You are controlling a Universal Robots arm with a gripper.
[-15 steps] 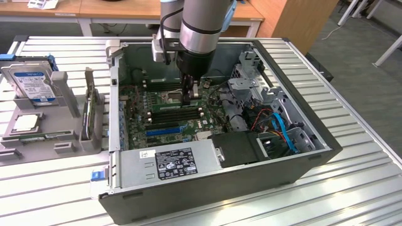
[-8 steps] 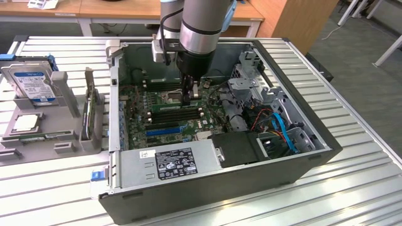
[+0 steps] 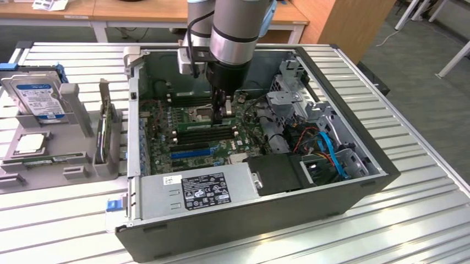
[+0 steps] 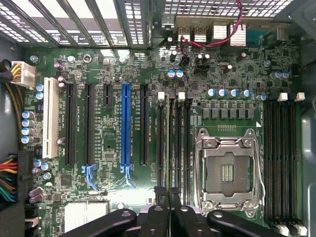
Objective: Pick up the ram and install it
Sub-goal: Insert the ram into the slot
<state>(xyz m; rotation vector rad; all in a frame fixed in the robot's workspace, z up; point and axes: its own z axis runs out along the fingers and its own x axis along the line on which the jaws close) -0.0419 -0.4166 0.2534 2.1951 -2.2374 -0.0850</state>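
One slatted metal worktop (image 3: 411, 220) carried everything, and the largest thing on it was the open computer case (image 3: 242, 225), lying on its side with its motherboard (image 4: 232, 74) facing up. The arm (image 3: 233, 33) reached straight down into the case from above. Outside the case, on the exterior view's left, a grey holder (image 3: 44, 159) kept a hard drive (image 3: 37, 99) with a blue-white label and a broad green expansion card (image 3: 109, 129) standing on edge. Inside the case, the claw (image 4: 168, 192) hung low over the middle of the board, its two fingers drawn almost together on the ram (image 4: 167, 143), which appeared edge-on as a thin greenish line running along the bank of memory slots (image 4: 180, 143). The stick lay in line with one of those slots, so the pick-up part of the job looked done and the ram had been carried into the case and lined up. Whether its lower edge was already in the slot or just above it could not be told from either view. The small white latches (image 4: 161, 96) at the slot ends gave no clear sign of being snapped shut, so by my judgement the seating itself was unfinished, and the claw was not yet let go.
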